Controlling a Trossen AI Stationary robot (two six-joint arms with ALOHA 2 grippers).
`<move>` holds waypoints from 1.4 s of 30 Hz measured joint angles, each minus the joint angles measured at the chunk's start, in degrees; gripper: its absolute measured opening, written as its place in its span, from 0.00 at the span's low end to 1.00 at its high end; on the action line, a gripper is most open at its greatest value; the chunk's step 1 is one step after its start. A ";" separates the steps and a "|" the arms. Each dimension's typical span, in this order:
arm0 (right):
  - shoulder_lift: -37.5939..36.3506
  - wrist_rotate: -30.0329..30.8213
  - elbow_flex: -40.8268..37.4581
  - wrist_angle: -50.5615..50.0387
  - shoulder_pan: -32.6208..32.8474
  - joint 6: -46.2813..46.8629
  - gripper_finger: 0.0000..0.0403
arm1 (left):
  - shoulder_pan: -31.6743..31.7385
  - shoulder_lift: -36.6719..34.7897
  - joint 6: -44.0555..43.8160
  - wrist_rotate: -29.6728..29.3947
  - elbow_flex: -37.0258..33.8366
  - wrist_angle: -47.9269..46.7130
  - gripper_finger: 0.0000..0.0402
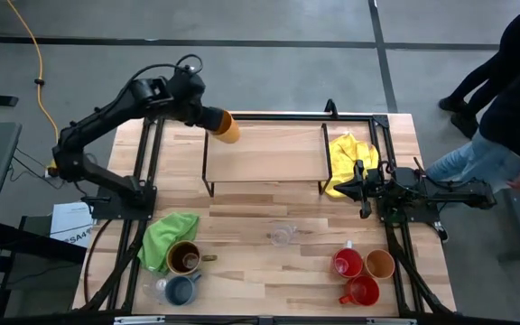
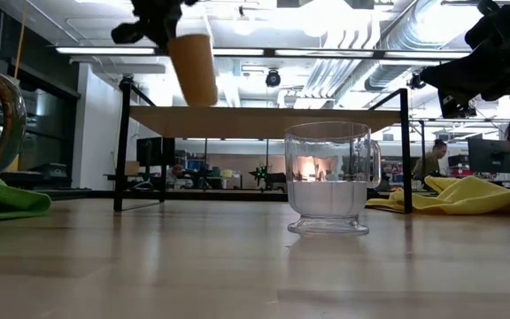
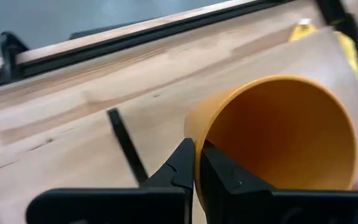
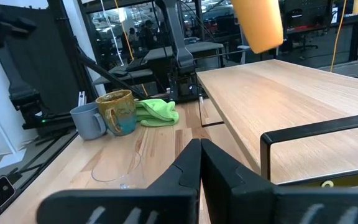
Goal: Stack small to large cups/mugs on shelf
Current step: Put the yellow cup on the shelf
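Observation:
My left gripper (image 3: 196,167) is shut on a yellow-orange cup (image 1: 225,125), which it carries in the air over the far left corner of the shelf (image 1: 264,155), a low light-wood board on black legs. A clear glass (image 1: 283,235) stands on its base on the table in front of the shelf. At the near left are a brown mug (image 1: 184,257), a blue-grey mug (image 1: 181,289) and a second glass (image 1: 159,287). Two red mugs (image 1: 347,262) and a tan cup (image 1: 380,264) stand at the near right. My right gripper (image 4: 199,163) rests shut and bare by the shelf's right end. My left gripper pinches the cup's wall at the rim (image 3: 195,144), one finger (image 3: 221,174) inside the cup and one outside. The fingers slant down from the table's left side. The cup (image 2: 194,67) hangs below them, slightly tilted, lifted clear above the shelf board.
A green cloth (image 1: 171,236) lies beside the brown mug, and a yellow cloth (image 1: 346,158) lies at the shelf's right end, close to my right gripper. The shelf top (image 4: 278,93) is bare wood. A person (image 1: 504,135) stands beyond the table's right edge.

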 joint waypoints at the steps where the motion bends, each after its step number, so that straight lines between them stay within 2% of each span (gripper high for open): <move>1: 0.00 -0.01 0.00 0.01 0.01 0.00 0.00 | 0.89 0.33 0.26 0.12 0.04 -0.63 0.00; 11: 0.00 0.00 0.00 0.01 0.00 0.00 0.00 | 7.07 2.20 1.06 1.99 0.06 -6.05 0.00; 20: 0.00 0.01 0.00 -0.01 0.01 0.00 0.00 | 6.96 2.39 1.71 4.88 0.06 -6.37 0.00; 36: -0.02 -0.01 0.00 -0.01 0.01 0.00 0.00 | 6.96 3.81 2.59 3.80 0.08 -4.64 0.00; 42: -0.02 0.01 0.00 -0.01 -0.01 0.00 0.00 | 6.96 3.88 2.90 3.80 0.08 -4.67 0.06</move>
